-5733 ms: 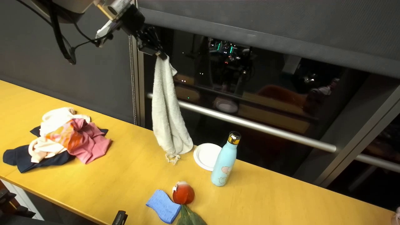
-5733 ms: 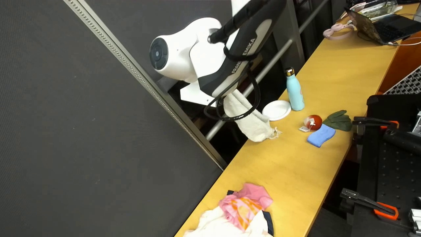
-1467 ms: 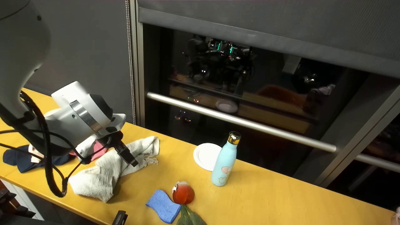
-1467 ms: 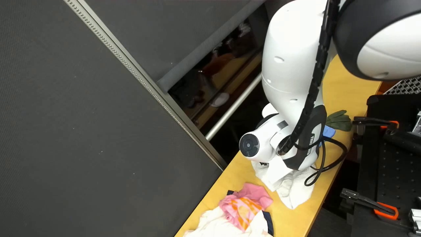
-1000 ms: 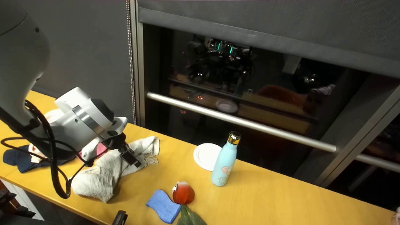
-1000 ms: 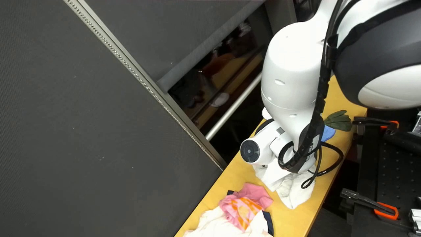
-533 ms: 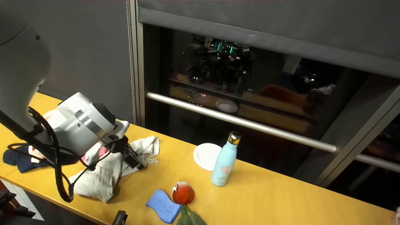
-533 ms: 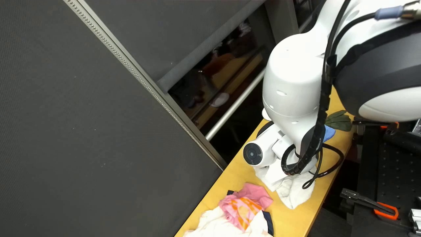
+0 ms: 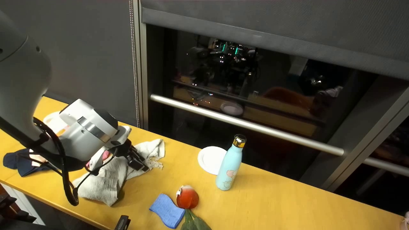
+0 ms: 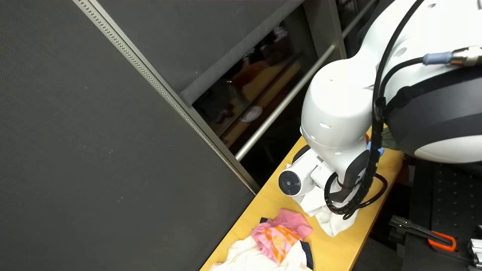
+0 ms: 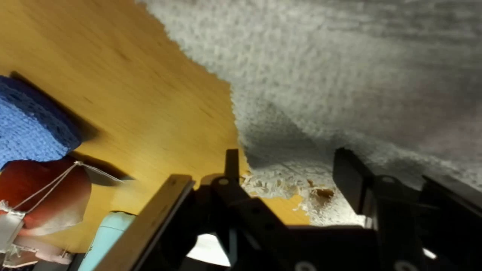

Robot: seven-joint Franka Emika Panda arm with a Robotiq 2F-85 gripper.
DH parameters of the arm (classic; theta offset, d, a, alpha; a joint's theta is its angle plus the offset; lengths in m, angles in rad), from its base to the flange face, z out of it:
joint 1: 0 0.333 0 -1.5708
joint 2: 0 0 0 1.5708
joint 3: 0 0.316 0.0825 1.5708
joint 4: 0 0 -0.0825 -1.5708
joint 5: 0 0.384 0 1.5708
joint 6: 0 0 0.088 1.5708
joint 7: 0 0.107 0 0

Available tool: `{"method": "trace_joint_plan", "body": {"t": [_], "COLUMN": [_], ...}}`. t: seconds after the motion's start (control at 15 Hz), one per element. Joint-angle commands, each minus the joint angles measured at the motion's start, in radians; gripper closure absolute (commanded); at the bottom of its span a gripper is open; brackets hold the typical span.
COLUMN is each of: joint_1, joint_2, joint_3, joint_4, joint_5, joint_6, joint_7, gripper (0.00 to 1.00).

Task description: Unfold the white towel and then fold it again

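In an exterior view, the towel (image 9: pixel 101 187) lies rumpled left of the plate (image 9: pixel 211 159). Claw (image 11: pixel 288 165) stands with fingers moderately parted, towel showing between them, no grip evident. Judged light, soft, limp; best pinched beside its far fringe (image 11: pixel 269 184).

On the yellow wooden table (image 9: pixel 287 204), we locate an upright, gold-capped light blue bottle (image 9: pixel 228 167) just beside a round white plate (image 9: pixel 209 160). A textured blue cloth (image 9: pixel 167 210) lies just beside a rounded, red-and-white object (image 9: pixel 188 198). In both exterior views, we also identify a heap of pink, orange, cream and dark blue clothes (image 10: pixel 281 239).
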Motion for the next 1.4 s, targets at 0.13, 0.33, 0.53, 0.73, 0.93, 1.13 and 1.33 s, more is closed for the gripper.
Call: {"method": "trace_joint_plan", "body": {"t": [0.13, 0.33, 0.53, 0.73, 0.93, 1.13, 1.33], "joint_1": [0.027, 0.027, 0.011, 0.013, 0.021, 0.027, 0.036], "joint_2": [0.026, 0.0, -0.053, -0.092, -0.141, -0.205, -0.277], "joint_3": [-0.044, -0.047, -0.029, -0.026, -0.03, -0.032, -0.041], "joint_4": [0.033, 0.016, -0.02, -0.057, -0.112, -0.185, -0.257], "joint_5": [0.001, 0.003, 0.015, 0.012, 0.002, -0.006, -0.031], "joint_6": [0.024, 0.017, -0.019, -0.039, -0.039, -0.063, -0.108], "joint_7": [0.061, 0.067, 0.026, 0.029, 0.038, 0.031, 0.043], "gripper": [0.8, 1.0, 1.0, 0.99, 0.99, 0.99, 0.99]}}
